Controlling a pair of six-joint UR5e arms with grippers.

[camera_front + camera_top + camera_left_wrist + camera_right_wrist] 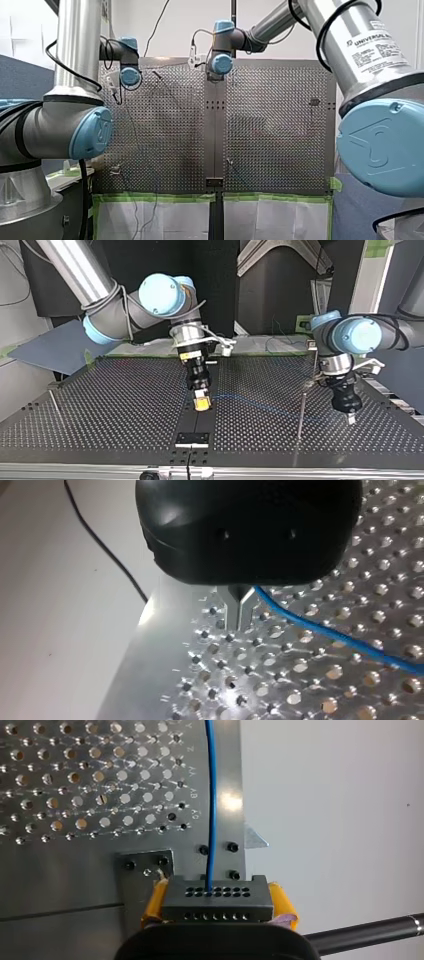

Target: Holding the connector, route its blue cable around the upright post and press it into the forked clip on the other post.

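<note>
Right gripper (218,906): yellow pads (155,902) clamped on either side of the dark connector (218,892), low over the middle strip of the perforated table (125,405). The blue cable (211,795) leaves the connector straight ahead; in the top view it runs across toward my left gripper (239,626). There the metal fingers sit together with only a slit between them. The cable comes out just beside them, but I cannot tell if it is pinched. A thin upright post (301,410) stands near.
</note>
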